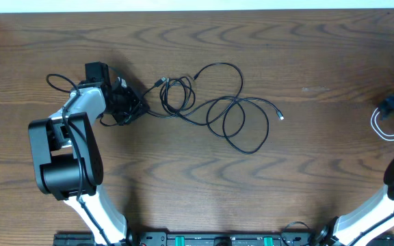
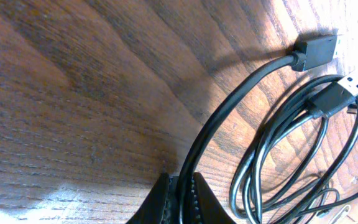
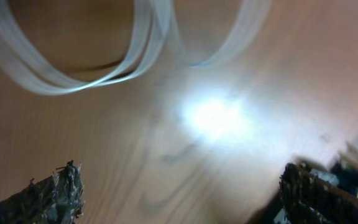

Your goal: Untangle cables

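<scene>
The left hand (image 2: 179, 198) is pinching the thin black cable (image 2: 214, 118), whose light, limp loops are trailing away beyond its fingertips on the counter (image 1: 306, 178); I am judging a hold near a plug safest. The right hand (image 3: 185, 190) is gaping wide, the blurred white cable (image 3: 145, 37) seemingly lying just ahead, its plugs cut off

white cable (image 3: 48, 86) blurry, cut off @ top
</scene>
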